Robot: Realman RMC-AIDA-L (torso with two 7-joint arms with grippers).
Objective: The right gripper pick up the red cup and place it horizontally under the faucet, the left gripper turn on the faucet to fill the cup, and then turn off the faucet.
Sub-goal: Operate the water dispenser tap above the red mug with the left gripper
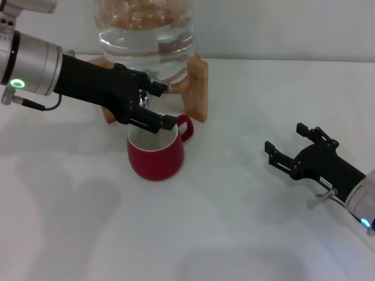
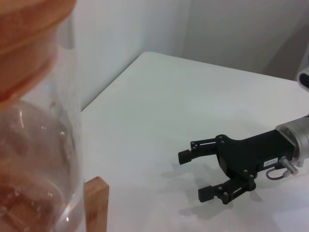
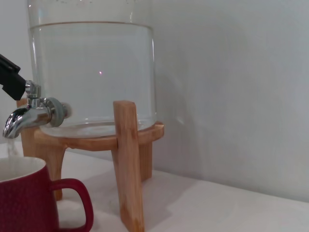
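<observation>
Head view first: the red cup (image 1: 155, 153) stands upright just left of centre on the white table (image 1: 222, 234), handle toward the right, right in front of the wooden stand (image 1: 198, 88) that carries the big glass jar (image 1: 145, 29) at top centre. The left gripper (image 1: 157, 105) reaches in from the upper left, green light on its silver wrist, its lower finger lying across the cup's rim and the upper one up at the faucet (image 1: 153, 82), which is mostly hidden behind the claw; the fingers are parted around that spot, though whether they squeeze the lever I cannot tell. Down at the lower right the right gripper (image 1: 286, 140) sits on the table well apart from the cup, prongs spread wide, nothing between them. Over to the left wrist view: jar glass (image 2: 43, 145) and a stand leg (image 2: 96, 205) fill the left edge, and across the bare table the right gripper (image 2: 198, 175) shows at lower right, its two fingers clearly apart. Now the right wrist view: the chrome faucet (image 3: 29, 113) juts out at mid-left, a black fingertip of the left gripper (image 3: 12, 79) sits on top of it, and a thin stream runs from the spout down into the cup (image 3: 34, 198) directly beneath in the lower-left corner, with the jar (image 3: 91, 72) on its stand (image 3: 128, 164) behind.
</observation>
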